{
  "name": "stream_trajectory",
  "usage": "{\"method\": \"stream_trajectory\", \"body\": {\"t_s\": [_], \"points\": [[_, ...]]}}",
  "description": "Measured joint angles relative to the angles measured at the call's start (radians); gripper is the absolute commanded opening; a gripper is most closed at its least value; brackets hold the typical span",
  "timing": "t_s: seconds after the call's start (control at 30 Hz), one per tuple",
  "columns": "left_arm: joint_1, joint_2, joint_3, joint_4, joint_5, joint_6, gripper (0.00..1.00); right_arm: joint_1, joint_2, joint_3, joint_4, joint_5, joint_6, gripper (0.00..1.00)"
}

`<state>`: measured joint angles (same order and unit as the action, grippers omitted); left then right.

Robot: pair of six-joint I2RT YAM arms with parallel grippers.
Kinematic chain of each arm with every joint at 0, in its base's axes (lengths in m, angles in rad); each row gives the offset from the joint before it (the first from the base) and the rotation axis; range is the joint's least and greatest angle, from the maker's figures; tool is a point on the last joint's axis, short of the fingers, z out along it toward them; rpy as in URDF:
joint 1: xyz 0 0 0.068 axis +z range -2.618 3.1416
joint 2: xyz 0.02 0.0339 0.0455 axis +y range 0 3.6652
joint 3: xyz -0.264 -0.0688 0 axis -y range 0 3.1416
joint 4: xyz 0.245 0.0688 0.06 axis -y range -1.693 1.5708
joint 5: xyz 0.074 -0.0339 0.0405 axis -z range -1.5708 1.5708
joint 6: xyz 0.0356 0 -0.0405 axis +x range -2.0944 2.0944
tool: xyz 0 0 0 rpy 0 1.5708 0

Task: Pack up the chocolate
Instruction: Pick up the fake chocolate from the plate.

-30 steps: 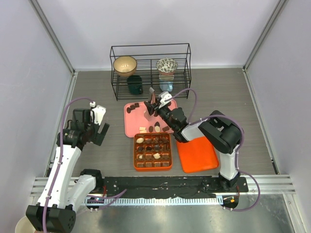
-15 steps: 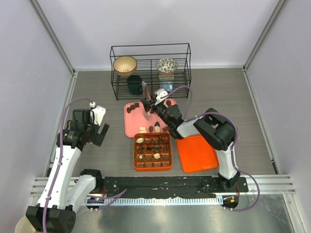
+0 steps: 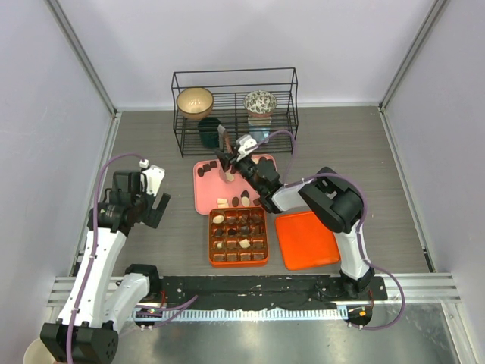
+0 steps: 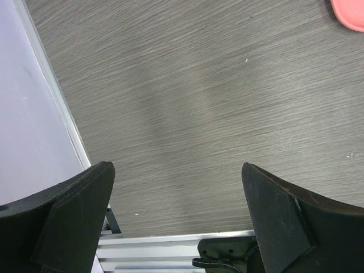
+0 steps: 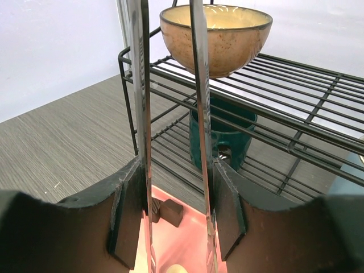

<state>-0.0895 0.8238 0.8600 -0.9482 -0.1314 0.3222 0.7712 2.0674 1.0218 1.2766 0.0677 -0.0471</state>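
Right end effector shifted left, tongs over chocolate on pink tray

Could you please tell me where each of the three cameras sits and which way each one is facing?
Top external: above and behind the bases, looking down on the table; both arms show.
Left wrist: over the table's left side, facing down at bare surface and a pink tray corner; the open left gripper frames it.
Right wrist: low, facing the wire rack and tan bowl; the right gripper clamps tongs.
Shared: the pink tray appears in all three.
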Motion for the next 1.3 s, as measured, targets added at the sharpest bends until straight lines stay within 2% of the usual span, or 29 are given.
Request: {"method": "stream_trajectory", "body": {"t_s": [0.33, 0.47, 0.63, 0.67, 0.8, 1.07, 1.3], "points": [[0.000, -0.010, -0.008, 0.000, 0.000, 0.000, 1.00, 0.000, 0.002, -0.006, -0.009, 0.000, 0.002, 0.38], [0.000, -0.011, -0.008, 0.000, 0.000, 0.000, 1.00, 0.000, 0.002, -0.008, -0.008, -0.001, 0.008, 0.26], [0.000, -0.011, -0.008, 0.000, -0.001, 0.000, 1.00, 0.001, -0.026, -0.017, -0.042, -0.018, 0.015, 0.19], [0.000, -0.011, -0.008, 0.000, -0.001, 0.000, 1.00, 0.003, -0.045, -0.027, -0.060, -0.021, 0.016, 0.13], [0.000, -0.011, -0.012, 0.001, 0.000, 0.000, 1.00, 0.023, -0.183, -0.076, -0.182, -0.030, 0.019, 0.03], [0.000, -0.011, -0.016, 0.001, 0.000, 0.000, 1.00, 0.179, -0.645, -0.260, -0.391, -0.013, -0.016, 0.04], [0.000, -0.015, -0.016, 0.000, 0.005, -0.004, 1.00, 0.369, -0.847, -0.361, -0.579, 0.049, -0.030, 0.04]]}}
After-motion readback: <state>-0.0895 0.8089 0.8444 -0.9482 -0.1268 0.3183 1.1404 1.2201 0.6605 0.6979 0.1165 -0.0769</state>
